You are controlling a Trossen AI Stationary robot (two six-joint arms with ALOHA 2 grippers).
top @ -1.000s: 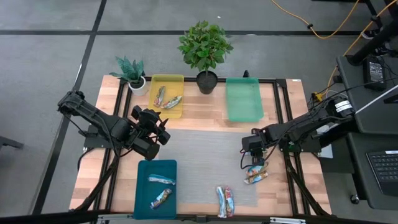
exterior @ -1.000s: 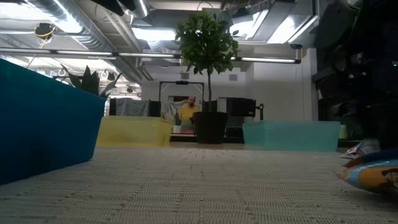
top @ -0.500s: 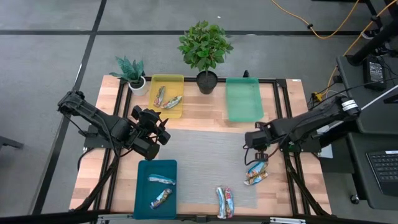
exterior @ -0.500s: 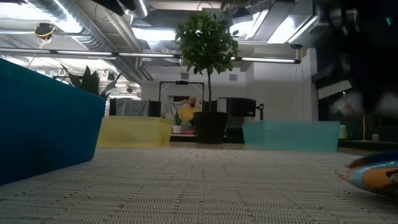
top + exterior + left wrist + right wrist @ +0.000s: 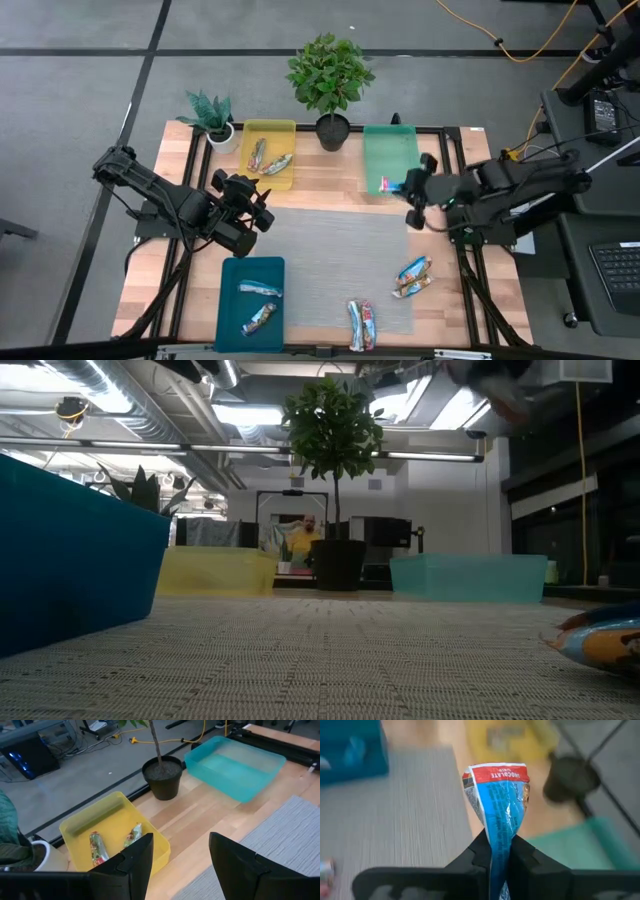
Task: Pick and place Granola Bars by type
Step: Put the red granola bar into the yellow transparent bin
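Observation:
My right gripper [image 5: 402, 187] is up in the air over the near edge of the green tray [image 5: 392, 150], shut on a blue granola bar [image 5: 497, 795] with a red end [image 5: 385, 183]. My left gripper [image 5: 180, 865] stands open at the mat's left side [image 5: 258, 205] with nothing between its fingers. Two bars [image 5: 267, 158] lie in the yellow tray [image 5: 275, 132] and two [image 5: 258, 304] in the dark teal tray [image 5: 250, 268]. Two more [image 5: 412, 275] lie on the mat's right part and two [image 5: 362, 322] at its near edge. My right gripper pinches the bar between its two fingers on the blue part of the wrapper [image 5: 500, 845], away from the red end [image 5: 497, 772]. The wrapper is squeezed narrow where the fingers meet it. The bar sticks out beyond the fingertips, lifted clear of table and tray.
A tall potted plant [image 5: 330, 85] stands between the yellow and green trays at the far edge, a small one [image 5: 212, 118] at the far left. A grey mat [image 5: 330, 250] covers the table's middle. In the low view a bar [image 5: 600, 640] lies at the right.
My right gripper has risen from the mat beside the bars at the right, carrying one bar up with it. It has gone toward the far edge to the green tray and tipped from pointing down to a flatter slant. Two bars stay on the mat there.

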